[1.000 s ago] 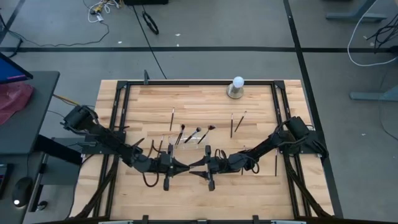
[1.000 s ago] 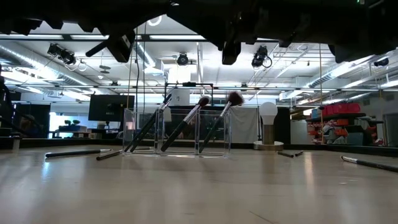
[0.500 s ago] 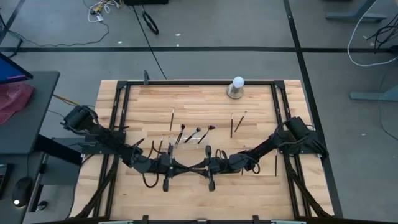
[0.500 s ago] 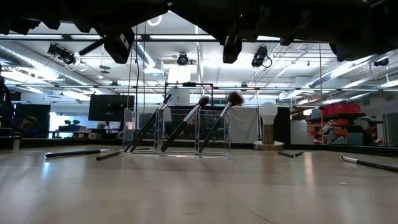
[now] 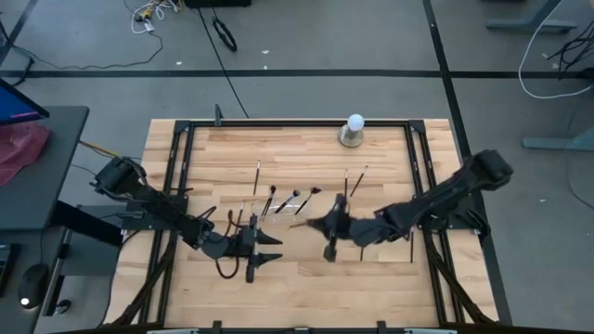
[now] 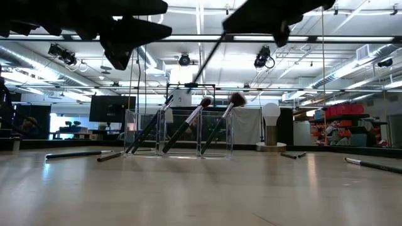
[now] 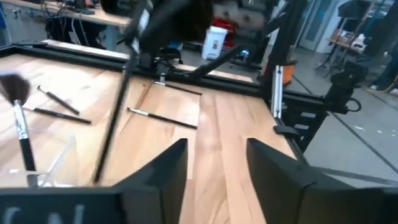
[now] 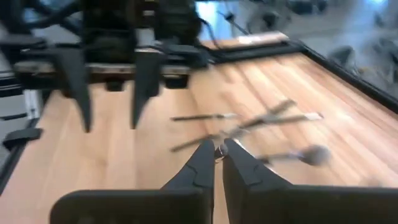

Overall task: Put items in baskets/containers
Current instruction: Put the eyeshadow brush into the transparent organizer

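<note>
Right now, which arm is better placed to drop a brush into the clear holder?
Right. The right gripper is shut on a brush angled down toward the holder. The left gripper is open and empty, beside the holder.

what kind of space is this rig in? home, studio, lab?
Most likely a lab or workshop: exposed ceiling ducts and lights in the low view, monitor behind the table, loose cables on the grey floor.
</note>
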You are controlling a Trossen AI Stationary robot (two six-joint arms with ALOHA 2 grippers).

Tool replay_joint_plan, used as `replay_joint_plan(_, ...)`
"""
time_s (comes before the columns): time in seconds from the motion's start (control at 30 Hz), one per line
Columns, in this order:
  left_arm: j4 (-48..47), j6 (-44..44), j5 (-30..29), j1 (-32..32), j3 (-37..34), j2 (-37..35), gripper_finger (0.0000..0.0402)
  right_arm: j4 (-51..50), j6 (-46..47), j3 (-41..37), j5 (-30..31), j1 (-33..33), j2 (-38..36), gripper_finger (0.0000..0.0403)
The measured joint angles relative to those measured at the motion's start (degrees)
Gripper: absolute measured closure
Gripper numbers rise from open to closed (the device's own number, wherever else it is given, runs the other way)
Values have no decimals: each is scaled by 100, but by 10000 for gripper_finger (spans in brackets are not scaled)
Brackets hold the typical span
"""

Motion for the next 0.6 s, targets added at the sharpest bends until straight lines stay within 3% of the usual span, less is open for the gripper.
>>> replay_joint_plan(0.2,-82,-127,-44,69,0,33,194,-1062,576,-3,-6,-710,-312,392)
replay_joint_plan(0.47,-89,-167,-42,95,0,68,202,-1056,835,-7,-1309,-1519,124,392)
replay_joint_plan(0.6,-89,-169,-42,95,0,68,204,-1059,919,-7,-1640,-1696,266,392)
